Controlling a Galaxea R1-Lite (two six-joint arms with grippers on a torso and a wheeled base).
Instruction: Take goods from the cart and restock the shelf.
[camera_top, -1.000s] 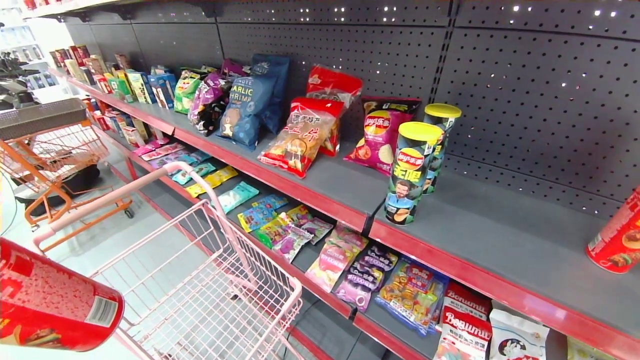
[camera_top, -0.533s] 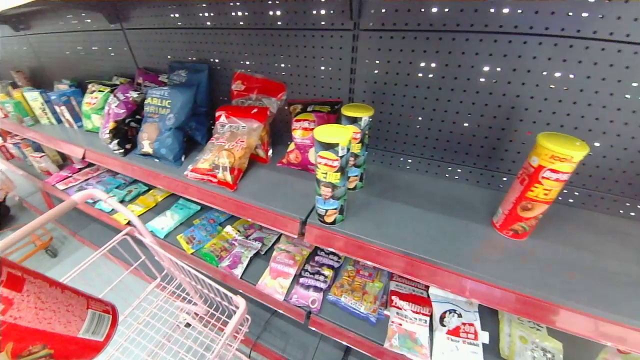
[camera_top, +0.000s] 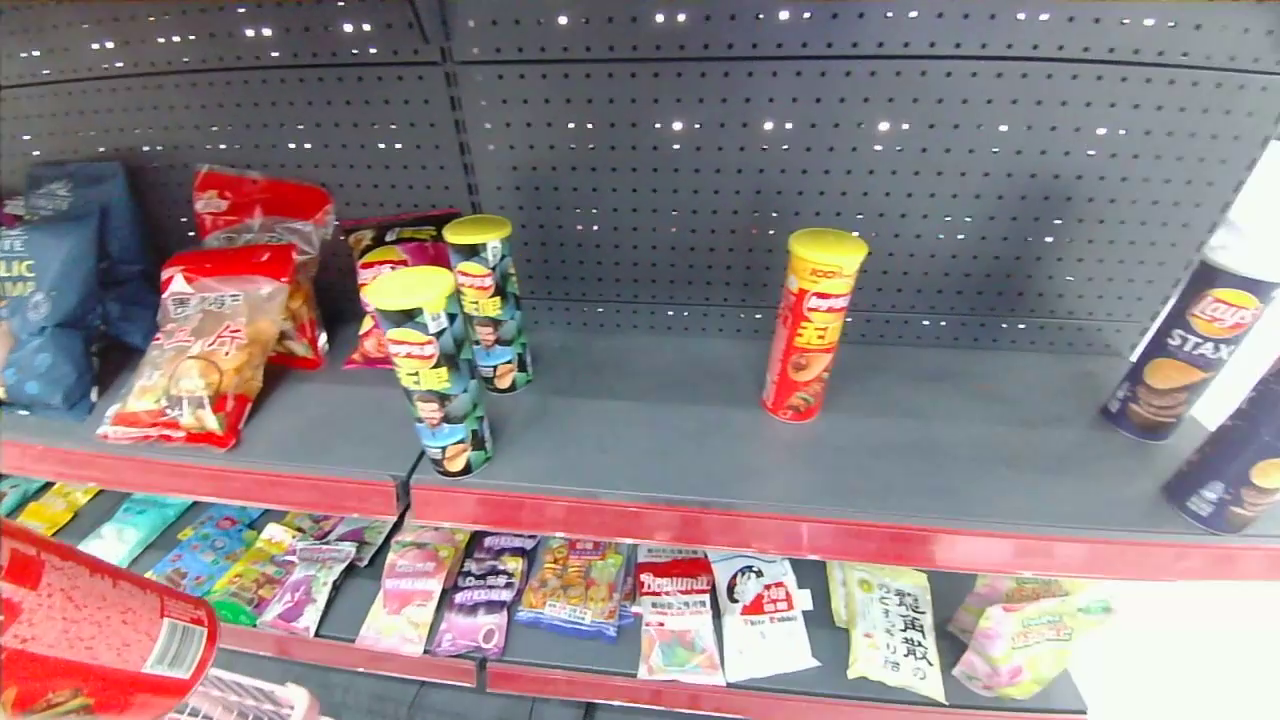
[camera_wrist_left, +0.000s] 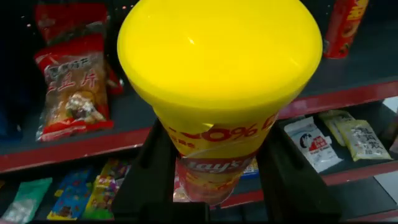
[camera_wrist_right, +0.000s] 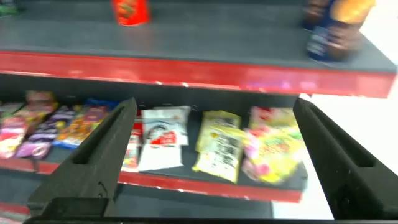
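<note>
My left gripper (camera_wrist_left: 214, 177) is shut on a red chip can with a yellow lid (camera_wrist_left: 217, 68); the same held can (camera_top: 95, 640) lies tilted at the lower left of the head view, below the front of the grey shelf (camera_top: 650, 440). On that shelf stand another red chip can (camera_top: 812, 325) in the middle and two green cans with yellow lids (camera_top: 432, 385) to its left. My right gripper (camera_wrist_right: 211, 149) is open with nothing between its fingers, and faces the lower shelf of flat packets (camera_wrist_right: 217, 146). A strip of the pink cart (camera_top: 235, 702) shows at the bottom edge.
Red and blue snack bags (camera_top: 205, 345) fill the shelf's left part. Two dark blue cans (camera_top: 1185, 350) stand at the right end. Bare grey board lies on both sides of the standing red can. A red lip (camera_top: 800, 535) runs along the shelf front.
The head camera has swung right along the shelf, so the cart has almost left the picture and the blue cans have come in. The held can stays at the lower left.
</note>
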